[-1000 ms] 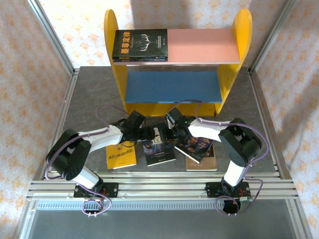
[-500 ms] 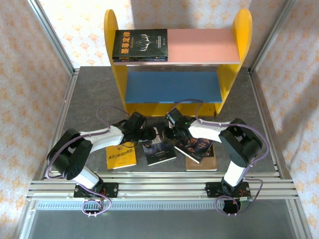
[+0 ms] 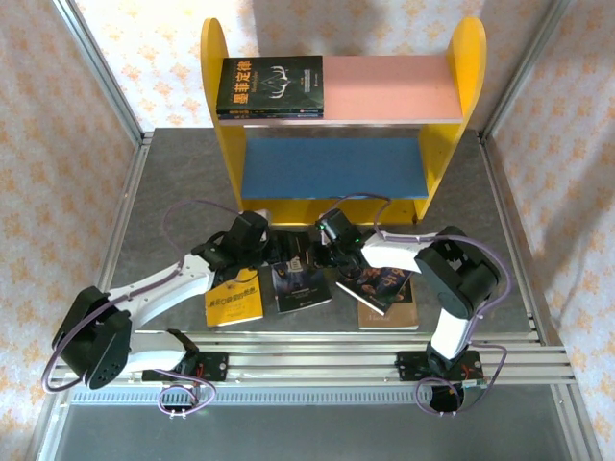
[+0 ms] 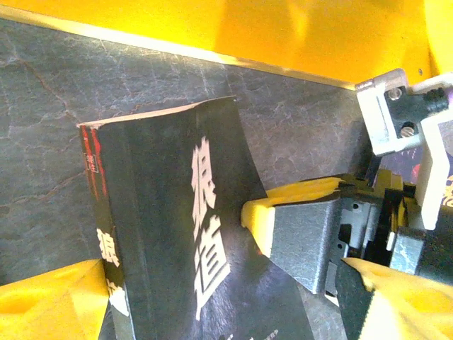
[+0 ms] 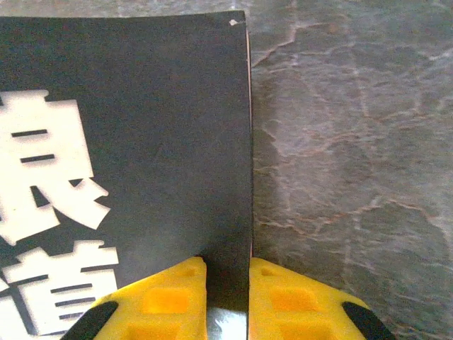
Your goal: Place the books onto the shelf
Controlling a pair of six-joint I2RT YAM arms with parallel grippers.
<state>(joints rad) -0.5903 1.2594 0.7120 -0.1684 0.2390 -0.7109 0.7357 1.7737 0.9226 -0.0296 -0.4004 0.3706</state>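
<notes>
- The black book is the one being handled now. Its thin edge is running between the fingertips of the right gripper, which are pinching it.
- The left gripper is standing with its fingers wide apart. The book's white-lettered cover is lying between them, and one right finger is showing just ahead of them at the book's edge.
- The step appears to be the lift or handover of this book. The pinch looks narrow, so the next move is probably calling for the left fingers to close on the cover before any carry.
- The shelf is standing beyond both sets of fingers, its yellow base close ahead of the left ones. A stack of dark books is already lying on the pink upper board, while the blue lower board is bare.
- A yellow book is waiting just behind the left fingers, and a dark blue book is resting on a brown book behind the right ones.
- The table is grey and stone-veined, and pale floral walls are enclosing it.
</notes>
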